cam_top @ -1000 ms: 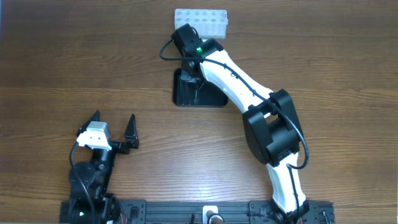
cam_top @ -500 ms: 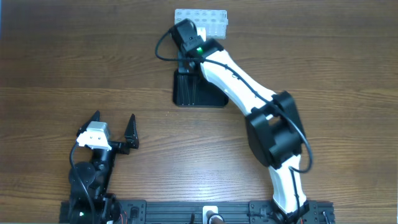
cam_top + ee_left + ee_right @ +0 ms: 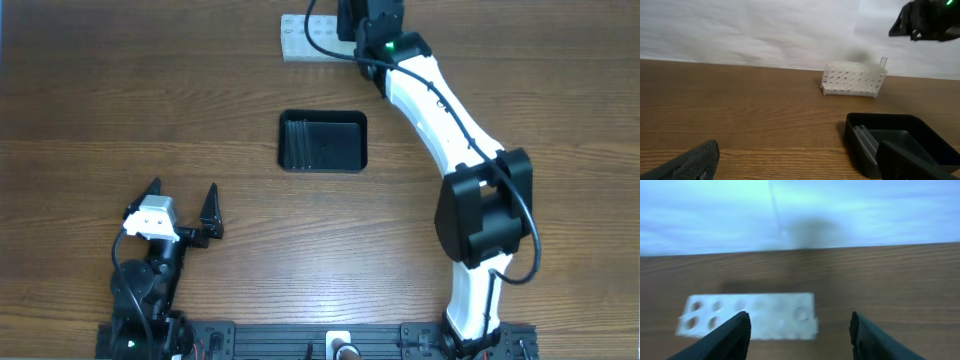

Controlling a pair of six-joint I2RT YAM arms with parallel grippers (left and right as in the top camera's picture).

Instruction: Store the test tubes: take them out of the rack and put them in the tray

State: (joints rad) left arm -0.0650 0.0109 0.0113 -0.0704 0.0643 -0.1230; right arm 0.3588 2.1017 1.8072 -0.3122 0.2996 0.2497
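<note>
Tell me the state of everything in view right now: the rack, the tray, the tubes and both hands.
rack: standing upright, most holes look empty.
test tube: upright in an end hole of the rack.
tray: open, partly filled.
clear tubes: lying flat along one side of the tray.
left hand: open, empty, near its own base.
right hand: open, empty, above the rack.

Black tray (image 3: 322, 169), white rack (image 3: 305, 40) dotted with round holes, clear test tube (image 3: 883, 62); brown wood-grain table (image 3: 120, 110); white right arm (image 3: 440, 110) with black joints; black left gripper (image 3: 183, 187)
</note>
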